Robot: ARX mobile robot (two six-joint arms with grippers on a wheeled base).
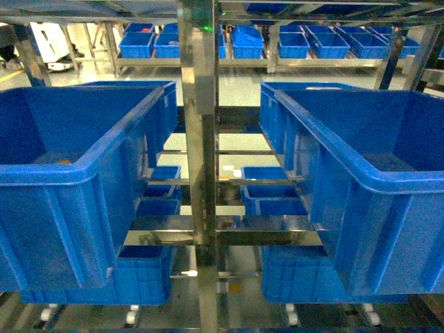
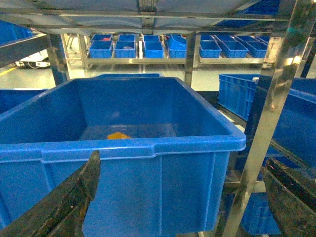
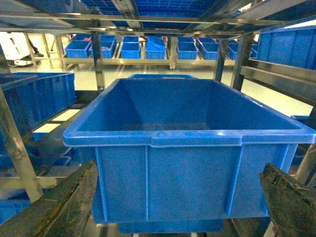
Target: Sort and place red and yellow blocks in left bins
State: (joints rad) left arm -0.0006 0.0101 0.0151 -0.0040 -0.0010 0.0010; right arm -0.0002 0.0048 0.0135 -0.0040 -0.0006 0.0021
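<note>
Two large blue crates facing the robot on a steel rack [image 1: 201, 139]: the left bin [image 1: 76, 173] and a right bin [image 1: 374, 187], either side of the centre post. Showing in the left wrist view, on the floor of the left bin, a small orange-yellow shape [image 2: 118, 135], probably the yellow block already dropped in; a faint orange fleck visible at the same place from the head view. Lacking any sign of the red block in all three views: possibly hidden below the near rim, possibly elsewhere, impossible to tell. Hovering just outside the near wall of the left bin, the left end effector [image 2: 182, 197], fingers spread wide and carrying nothing. Hanging likewise before the right bin, the right end effector [image 3: 177, 202], splayed apart and empty. Judging from this: yellow apparently sorted, red unaccounted for, so perhaps half done or nearly finished. Standing far behind, rows of smaller blue crates [image 1: 243, 43] on other shelving.
</note>
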